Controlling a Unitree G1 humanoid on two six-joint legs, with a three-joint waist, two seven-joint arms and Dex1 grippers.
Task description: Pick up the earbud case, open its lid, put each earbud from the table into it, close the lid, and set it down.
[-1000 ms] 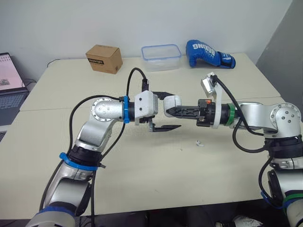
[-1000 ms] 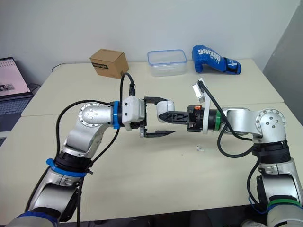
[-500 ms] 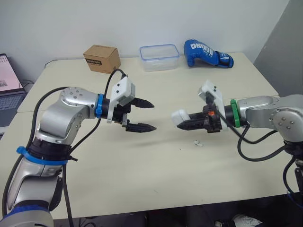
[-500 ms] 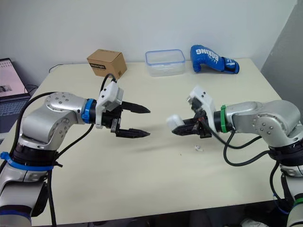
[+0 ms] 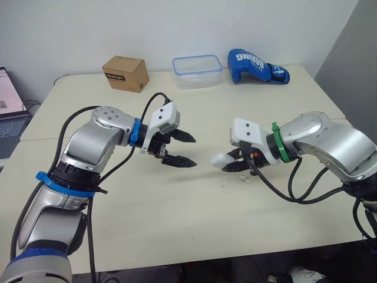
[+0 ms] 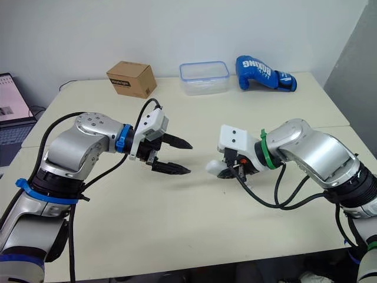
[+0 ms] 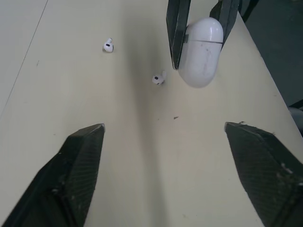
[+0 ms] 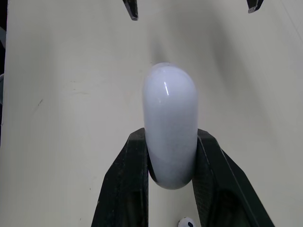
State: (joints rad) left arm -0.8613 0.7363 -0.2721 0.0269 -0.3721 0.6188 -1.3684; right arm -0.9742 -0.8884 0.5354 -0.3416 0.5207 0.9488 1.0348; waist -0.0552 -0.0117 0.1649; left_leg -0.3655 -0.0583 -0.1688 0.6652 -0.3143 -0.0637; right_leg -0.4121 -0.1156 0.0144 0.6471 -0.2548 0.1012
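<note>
While clamped, earbud case [image 8: 170,125] lengthwise leftward

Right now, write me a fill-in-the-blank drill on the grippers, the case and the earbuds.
The right gripper is shut on the earbud case, whose lid is ____.
The left gripper is ____ and holds nothing.
____ earbuds lie on the table.
The boxing glove at the table's far edge is ____ in colour.
Missing words: closed; open; two; blue.
</note>
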